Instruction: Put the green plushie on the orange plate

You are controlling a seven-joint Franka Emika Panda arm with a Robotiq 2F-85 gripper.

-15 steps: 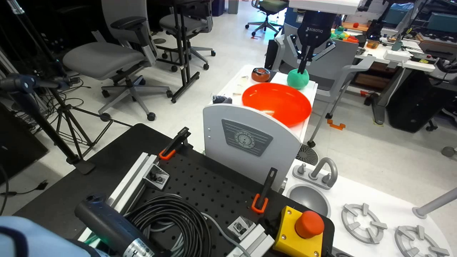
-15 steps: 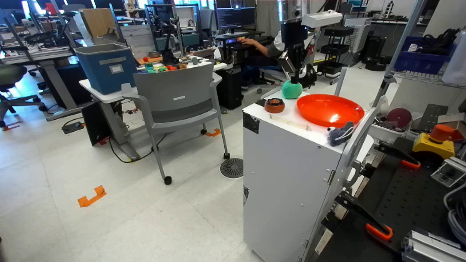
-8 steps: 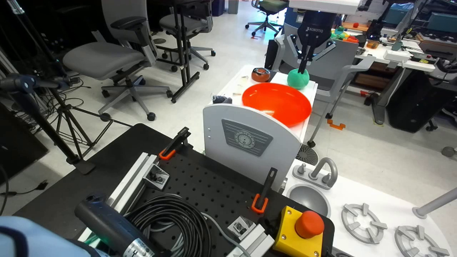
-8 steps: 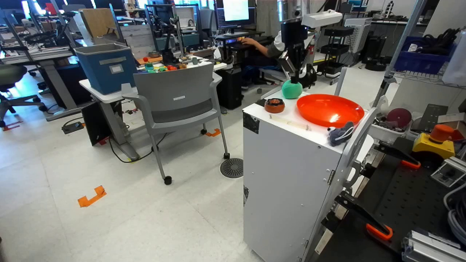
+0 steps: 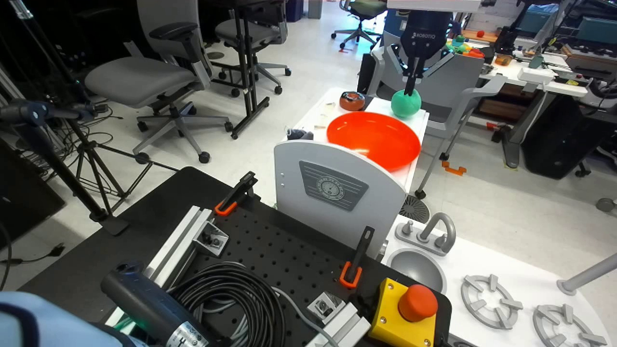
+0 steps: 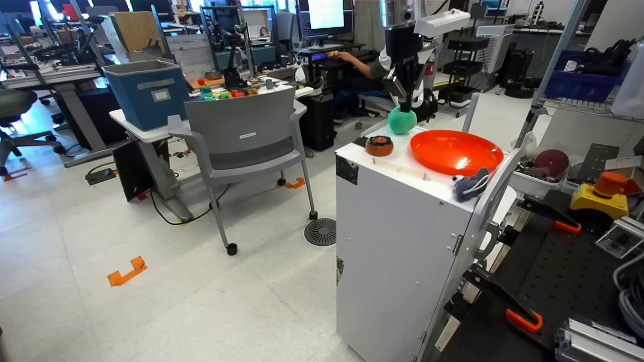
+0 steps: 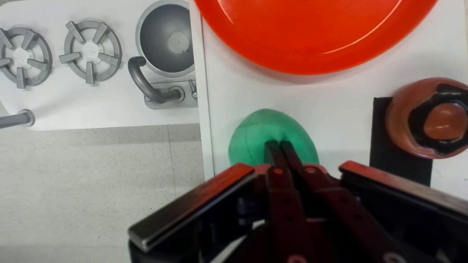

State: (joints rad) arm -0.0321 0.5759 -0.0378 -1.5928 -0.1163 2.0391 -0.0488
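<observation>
The green plushie [image 5: 406, 107], a round teal-green ball, is at the far end of the white cabinet top. My gripper [image 7: 279, 142] is shut on a pinch of its upper fabric; in the wrist view the cloth dimples round the fingertips. From above, the gripper [image 6: 405, 108] points straight down onto the plushie [image 6: 402, 122]. Whether the ball's underside clears the surface is hard to tell. Beside it lies the orange plate [image 5: 373, 135], wide and shallow with a raised rim. The plate [image 7: 314, 40] sits past the ball at the top of the wrist view, with nothing in it.
A brown-and-black round object [image 7: 446, 120] stands on the same top near the plushie. By the plate's near side lies a dark grey soft toy [image 6: 470, 186]. An upright grey panel [image 5: 337, 188] borders the plate. A toy sink and faucet [image 7: 153, 84] adjoin.
During the last half second my gripper has risen a little and shifted slightly, and the green plushie has moved up along with it. The plate has stayed in place.
</observation>
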